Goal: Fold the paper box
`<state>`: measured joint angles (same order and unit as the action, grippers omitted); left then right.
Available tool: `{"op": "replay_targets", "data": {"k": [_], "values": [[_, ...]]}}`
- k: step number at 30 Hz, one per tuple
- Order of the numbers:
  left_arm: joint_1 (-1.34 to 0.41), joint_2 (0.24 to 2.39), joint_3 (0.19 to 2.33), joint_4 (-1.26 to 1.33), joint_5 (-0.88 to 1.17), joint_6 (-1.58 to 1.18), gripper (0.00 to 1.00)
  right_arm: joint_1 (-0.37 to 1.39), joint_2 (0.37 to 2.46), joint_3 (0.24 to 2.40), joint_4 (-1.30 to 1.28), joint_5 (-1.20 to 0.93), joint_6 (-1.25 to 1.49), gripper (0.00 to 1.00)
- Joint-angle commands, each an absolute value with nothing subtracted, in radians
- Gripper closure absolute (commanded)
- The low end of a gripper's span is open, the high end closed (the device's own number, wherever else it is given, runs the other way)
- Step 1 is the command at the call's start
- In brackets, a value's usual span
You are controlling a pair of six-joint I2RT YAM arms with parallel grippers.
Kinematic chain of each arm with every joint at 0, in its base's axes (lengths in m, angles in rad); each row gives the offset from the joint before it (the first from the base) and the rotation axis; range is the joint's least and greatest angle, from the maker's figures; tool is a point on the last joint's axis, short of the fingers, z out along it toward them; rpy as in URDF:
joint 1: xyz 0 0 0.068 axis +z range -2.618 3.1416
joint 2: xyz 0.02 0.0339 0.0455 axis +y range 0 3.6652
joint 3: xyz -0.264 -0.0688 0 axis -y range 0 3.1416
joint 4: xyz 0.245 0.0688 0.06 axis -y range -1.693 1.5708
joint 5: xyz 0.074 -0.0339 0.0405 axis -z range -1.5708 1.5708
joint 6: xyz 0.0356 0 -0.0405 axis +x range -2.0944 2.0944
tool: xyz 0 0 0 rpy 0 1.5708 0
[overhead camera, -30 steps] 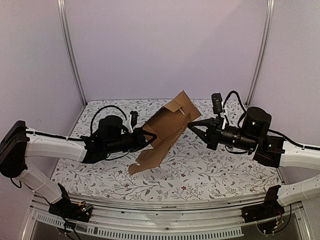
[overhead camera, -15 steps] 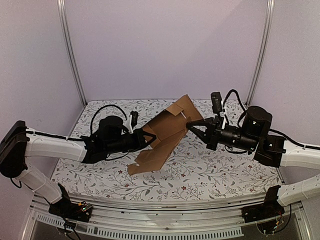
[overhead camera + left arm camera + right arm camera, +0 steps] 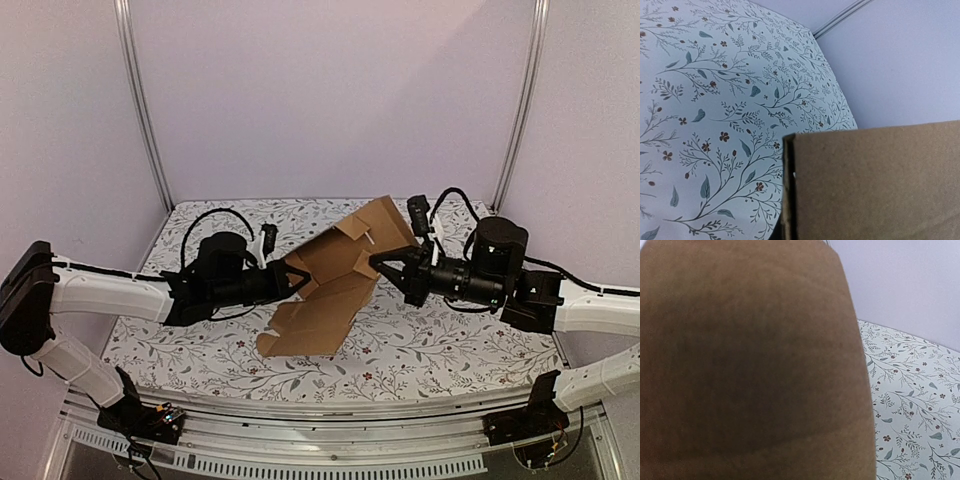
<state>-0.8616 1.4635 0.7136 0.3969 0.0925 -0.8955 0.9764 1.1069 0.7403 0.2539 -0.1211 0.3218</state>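
Reaching inward from the left edge of the counter (image 3: pixel 450 340), the left arm lay low and nearly level, its forearm stretched toward the middle. The left gripper (image 3: pixel 298 279) was closed on the left edge of the paper box (image 3: pixel 335 285). The right arm mirrored it from the right edge, elbow raised and wrist pointing left. The right gripper (image 3: pixel 383 266) met the box's right side, but whether its fingers pinched the cardboard could not be told. The box hung over mid-counter as a partly opened sheet. Its lower end hung above the floral surface toward the near edge, and its upper flaps were tilted up toward the far edge. Brown cardboard filled the lower right of the left wrist view and most of the right wrist view, hiding both sets of fingers.
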Motion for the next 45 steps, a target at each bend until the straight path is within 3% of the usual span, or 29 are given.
{"op": "replay_targets", "data": {"k": [1, 20, 27, 36, 45], "values": [[-0.856, 1.432, 0.756, 0.365, 0.118, -0.807, 1.00, 0.984, 1.127, 0.733, 0.116, -0.069, 0.282, 1.00], [-0.855, 1.448, 0.828, 0.254, 0.104, -0.688, 1.00, 0.990, 1.034, 0.696, -0.060, -0.006, 0.239, 1.00], [-0.855, 1.432, 0.786, 0.259, 0.022, -0.655, 1.00, 0.989, 0.917, 0.710, -0.180, -0.005, 0.225, 0.95], [-0.855, 1.409, 0.752, 0.258, -0.049, -0.599, 1.00, 0.990, 0.797, 0.779, -0.463, 0.033, 0.139, 0.76], [-0.856, 1.390, 0.735, 0.236, -0.084, -0.491, 1.00, 0.990, 0.795, 0.907, -0.595, 0.012, 0.064, 0.66]]}}
